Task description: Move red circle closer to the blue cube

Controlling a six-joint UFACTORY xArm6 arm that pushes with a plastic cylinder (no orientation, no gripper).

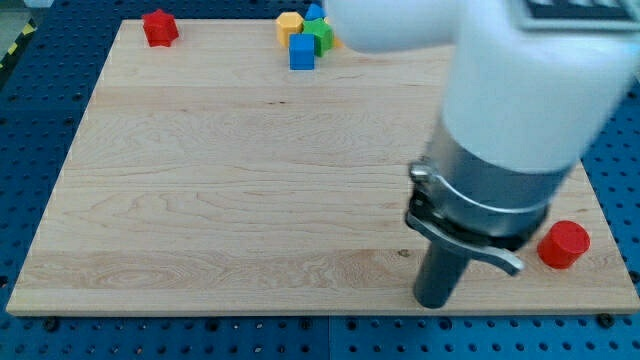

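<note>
A light wooden board (230,190) lies on a blue pegboard surface (40,120). 1 red block (159,27) sits near the board's top left corner. At the top edge, a yellow block (290,24), a blue cube (302,52), a green block (320,36) and another blue block (315,11) cluster together. A red circle (564,244) rests near the bottom right corner.

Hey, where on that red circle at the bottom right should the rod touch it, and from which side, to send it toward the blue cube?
No hand here, so push it. The red circle lies near the view's bottom right; the blue cube sits at the top, left of centre. Contact the circle's lower-right wall and push up-left. My tip is now left of and below it, so it probably must circle round first.
</note>
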